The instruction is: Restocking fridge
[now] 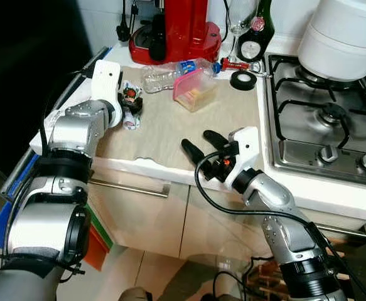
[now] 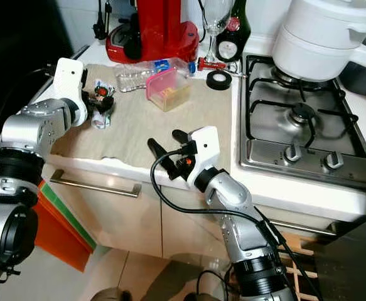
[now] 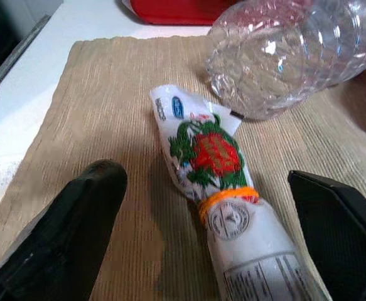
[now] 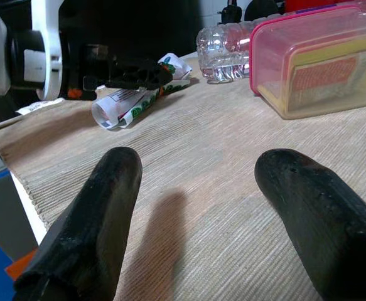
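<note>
At nine o'clock on the mat [image 1: 164,128], the left gripper [image 3: 214,244] is spread wide with nothing held; the packet [image 3: 223,188] lies flat between its jaws, beside a bottle [image 1: 170,75]. A pink box [image 1: 194,89] sits at twelve. At five, the right gripper [image 1: 198,145] is held open and empty, well apart from the packet.
</note>
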### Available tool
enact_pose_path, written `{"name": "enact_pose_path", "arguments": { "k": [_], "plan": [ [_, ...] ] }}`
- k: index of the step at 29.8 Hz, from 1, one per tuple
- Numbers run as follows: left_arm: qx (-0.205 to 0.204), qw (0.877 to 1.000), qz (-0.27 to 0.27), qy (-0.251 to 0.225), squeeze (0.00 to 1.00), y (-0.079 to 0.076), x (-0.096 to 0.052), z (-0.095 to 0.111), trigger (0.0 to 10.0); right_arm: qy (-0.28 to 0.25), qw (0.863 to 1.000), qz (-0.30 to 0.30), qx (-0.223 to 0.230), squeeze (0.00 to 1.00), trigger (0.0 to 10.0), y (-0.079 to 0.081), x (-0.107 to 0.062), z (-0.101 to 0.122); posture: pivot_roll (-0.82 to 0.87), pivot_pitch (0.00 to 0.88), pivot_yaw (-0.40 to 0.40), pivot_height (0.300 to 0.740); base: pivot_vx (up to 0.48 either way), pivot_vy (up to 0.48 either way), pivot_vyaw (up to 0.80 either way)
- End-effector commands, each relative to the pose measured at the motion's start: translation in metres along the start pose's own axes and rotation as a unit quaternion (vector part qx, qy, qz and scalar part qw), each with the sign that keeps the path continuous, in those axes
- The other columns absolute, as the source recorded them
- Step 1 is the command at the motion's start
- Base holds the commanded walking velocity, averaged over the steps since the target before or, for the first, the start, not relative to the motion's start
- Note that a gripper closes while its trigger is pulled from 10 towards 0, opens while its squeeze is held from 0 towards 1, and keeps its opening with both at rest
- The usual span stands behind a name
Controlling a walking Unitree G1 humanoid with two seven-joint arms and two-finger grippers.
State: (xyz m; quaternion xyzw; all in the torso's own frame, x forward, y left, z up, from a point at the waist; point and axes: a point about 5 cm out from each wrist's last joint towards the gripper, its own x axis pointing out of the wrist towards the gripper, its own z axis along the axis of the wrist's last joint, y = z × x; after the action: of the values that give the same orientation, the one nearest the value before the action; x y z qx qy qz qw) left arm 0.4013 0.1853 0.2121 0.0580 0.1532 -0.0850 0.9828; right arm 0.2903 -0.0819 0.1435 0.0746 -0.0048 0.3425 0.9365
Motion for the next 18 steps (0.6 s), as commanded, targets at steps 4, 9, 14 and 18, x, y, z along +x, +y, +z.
{"name": "enact_pose_path", "arguments": {
  "k": [4,9,14,18],
  "plan": [
    [-0.019,0.999,-0.013,0.032,0.0,0.006,0.002,-0.002,10.0,0.019,1.0,-0.004,0.003,0.0,10.0,-0.001,-0.002,-0.008,-0.02,0.048,-0.018,0.74,0.0,0.0,0.0],
    [-0.025,0.997,-0.022,0.064,0.0,0.009,0.004,-0.007,10.0,0.02,1.0,-0.003,0.003,0.0,10.0,0.0,-0.001,-0.008,-0.02,0.05,-0.019,0.74,0.0,0.0,0.0],
    [-0.014,0.997,-0.022,0.073,0.0,0.01,0.005,-0.01,10.0,0.021,1.0,-0.002,0.003,0.0,10.0,0.0,-0.001,-0.008,-0.02,0.05,-0.019,0.74,0.0,0.0,0.0],
    [0.008,0.996,-0.02,0.084,0.0,0.008,0.007,-0.016,10.0,0.021,1.0,-0.003,0.003,0.0,10.0,0.0,-0.001,-0.008,-0.02,0.051,-0.019,0.74,0.0,0.0,0.0]
  ]
}}
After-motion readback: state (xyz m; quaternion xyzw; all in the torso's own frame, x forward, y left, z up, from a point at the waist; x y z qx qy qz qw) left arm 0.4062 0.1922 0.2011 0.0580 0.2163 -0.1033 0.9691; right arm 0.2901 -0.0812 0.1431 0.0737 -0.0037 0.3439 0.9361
